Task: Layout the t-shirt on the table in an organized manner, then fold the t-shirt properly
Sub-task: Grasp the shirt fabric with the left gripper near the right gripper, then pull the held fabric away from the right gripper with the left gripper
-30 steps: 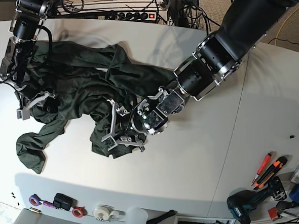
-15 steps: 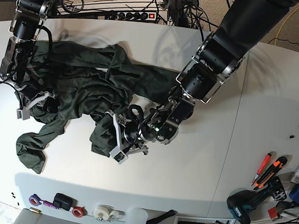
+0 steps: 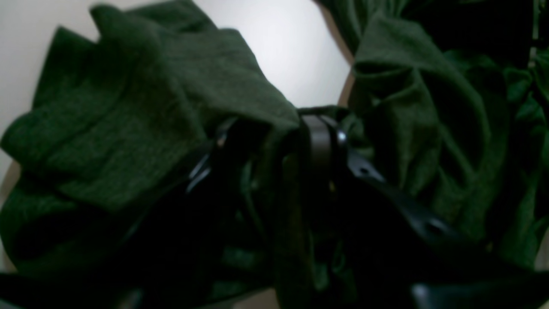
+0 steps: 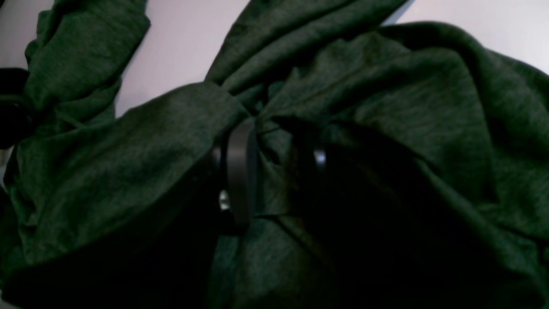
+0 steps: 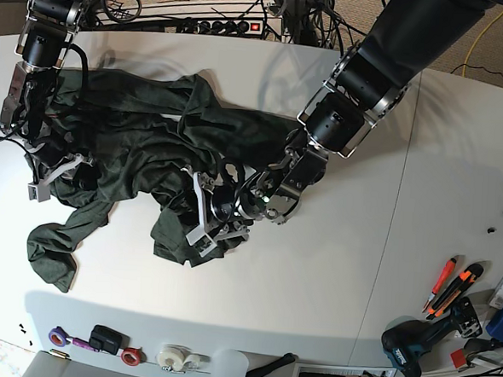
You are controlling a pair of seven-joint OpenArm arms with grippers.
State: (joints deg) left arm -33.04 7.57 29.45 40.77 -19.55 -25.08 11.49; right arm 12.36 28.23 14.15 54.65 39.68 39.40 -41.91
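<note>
Left gripper point(image 5: 205, 220), seen from the base view on the right-hand arm, is part open and just starting to close around a bunched fold of the t-shirt point(image 5: 143, 148) at the garment's near right edge; the left wrist view shows its dark fingers point(image 3: 315, 141) a little apart with green cloth between them and more cloth heaped on either side. Right gripper point(image 5: 52, 172), at the far left of the base view, is still, part open at a gather of fabric, and its wrist view shows one grey finger point(image 4: 240, 171) against a knot of folds. Between the two grippers the t-shirt lies crumpled across the left half of the table point(image 5: 331, 279), ridged and overlapping, with one loose lobe, probably a sleeve, trailing toward the near left corner. Judged from this arrangement, the step in hand is the laying-out: both grippers are at the cloth, part open, but nothing is yet flat and no fold has begun. The next move appears to call for the arms to grip the cloth and separate, drawing the fabric taut, so that the body of the garment opens and the sleeves can be found. Each gripper seems set to take several layers at once, so a grasp at a single edge or corner may be needed. Tape rolls point(image 5: 126, 352) and hand tools point(image 5: 450, 290) lie along the near edge, well apart from the work.
</note>
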